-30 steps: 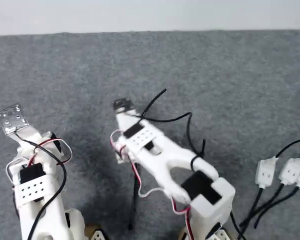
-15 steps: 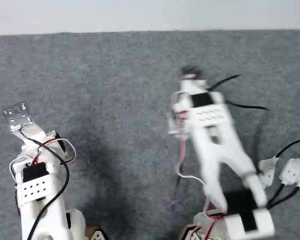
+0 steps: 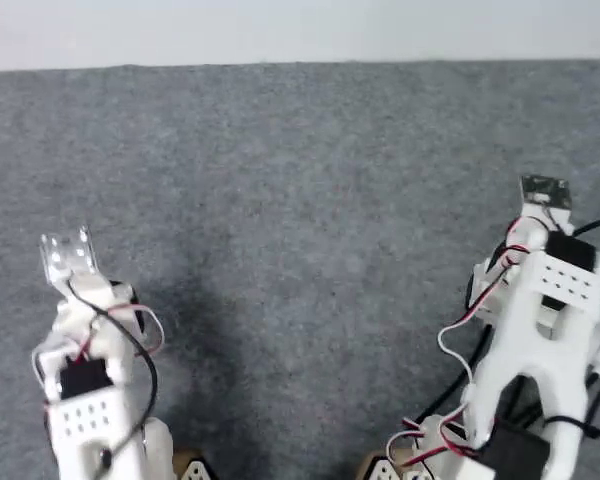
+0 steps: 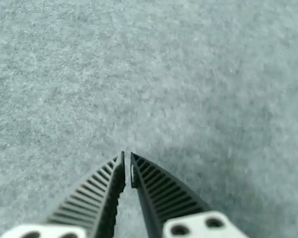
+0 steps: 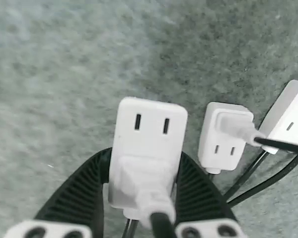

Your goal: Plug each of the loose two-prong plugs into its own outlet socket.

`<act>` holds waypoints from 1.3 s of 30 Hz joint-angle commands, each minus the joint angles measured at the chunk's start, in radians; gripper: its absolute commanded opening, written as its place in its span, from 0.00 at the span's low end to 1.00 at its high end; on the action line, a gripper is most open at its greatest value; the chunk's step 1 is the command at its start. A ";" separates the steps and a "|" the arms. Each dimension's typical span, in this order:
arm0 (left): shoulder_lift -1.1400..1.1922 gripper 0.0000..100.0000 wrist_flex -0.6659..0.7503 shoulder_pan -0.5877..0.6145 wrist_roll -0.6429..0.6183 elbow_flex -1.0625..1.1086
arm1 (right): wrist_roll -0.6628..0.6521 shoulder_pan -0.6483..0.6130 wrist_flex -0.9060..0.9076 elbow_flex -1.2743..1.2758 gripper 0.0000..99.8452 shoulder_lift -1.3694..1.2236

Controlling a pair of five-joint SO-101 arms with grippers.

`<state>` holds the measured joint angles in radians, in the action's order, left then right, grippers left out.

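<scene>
- near outlet block (image 5: 149, 129) is held up off the grey mat (image 4: 188, 74) with a white plug (image 5: 139, 191) seated in its lower socket; upper pair of slots is free.
- right gripper (image 5: 144, 154) is clamped on that block, one jaw pressed to each side about where the plug sits.
- second block (image 5: 221, 148) is just beside it, with a second plug (image 5: 233, 124) in and one pair of slots free.
- third block (image 5: 290, 116) is cut off by the frame edge. free slots show, but i can't tell if it has a plug.
- black cords (image 5: 260, 183) trail from the blocks.
- left gripper (image 4: 127, 158) has its jaws together, holding nothing, over bare mat well apart from the blocks.
- my read: two plugs done, no loose plug in sight. what's left is checking the third block and letting go.
</scene>
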<state>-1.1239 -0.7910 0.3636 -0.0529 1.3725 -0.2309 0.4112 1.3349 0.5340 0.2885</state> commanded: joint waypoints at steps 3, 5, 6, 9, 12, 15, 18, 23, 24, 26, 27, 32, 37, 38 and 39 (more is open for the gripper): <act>-0.571 0.02 -0.256 -0.026 0.026 0.125 | -0.003 0.088 -0.018 -0.048 0.16 -0.065; -0.692 0.02 -0.287 -0.020 0.029 0.173 | 0.017 0.108 0.042 -0.103 0.26 -0.073; -0.712 0.02 -0.290 -0.011 0.041 0.182 | 0.018 0.113 0.082 -0.133 0.28 -0.073; -0.680 0.01 -0.290 -0.006 0.055 0.176 | 0.031 0.119 0.232 -0.259 0.23 -0.061; -0.667 0.01 -0.292 -0.008 0.055 0.165 | 0.032 0.114 0.380 -0.359 0.12 -0.033; -0.667 0.01 -0.296 -0.003 0.058 0.165 | 0.025 0.096 0.461 -0.397 0.01 0.018; -0.667 0.01 -0.339 -0.002 0.060 0.163 | 0.014 0.088 0.452 -0.299 0.01 0.116; -0.669 0.02 -0.367 -0.006 0.063 0.162 | 0.032 0.054 0.306 0.009 0.01 0.446; -0.669 0.02 -0.365 -0.008 0.061 0.162 | 0.032 0.048 0.265 0.075 0.01 0.519; -0.669 0.02 -0.365 -0.011 0.061 0.163 | 0.023 0.030 0.176 0.175 0.01 0.651; -0.669 0.02 -0.364 -0.011 0.061 0.163 | 0.015 0.021 0.133 0.222 0.01 0.702; -0.669 0.01 -0.373 -0.009 0.058 0.179 | -0.071 -0.111 -0.022 0.511 0.08 0.805; -0.669 0.02 -0.327 -0.009 0.060 0.260 | 0.020 -0.220 -0.064 0.674 0.16 0.805; -0.669 0.02 -0.307 -0.009 0.060 0.277 | 0.035 -0.245 -0.064 0.687 0.16 0.805; -0.669 0.02 -0.290 -0.009 0.060 0.302 | 0.048 -0.278 -0.064 0.706 0.16 0.805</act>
<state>-1.7852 -1.1531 0.3560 -0.0115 1.6379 -0.2232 0.2041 1.2919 1.2198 1.0740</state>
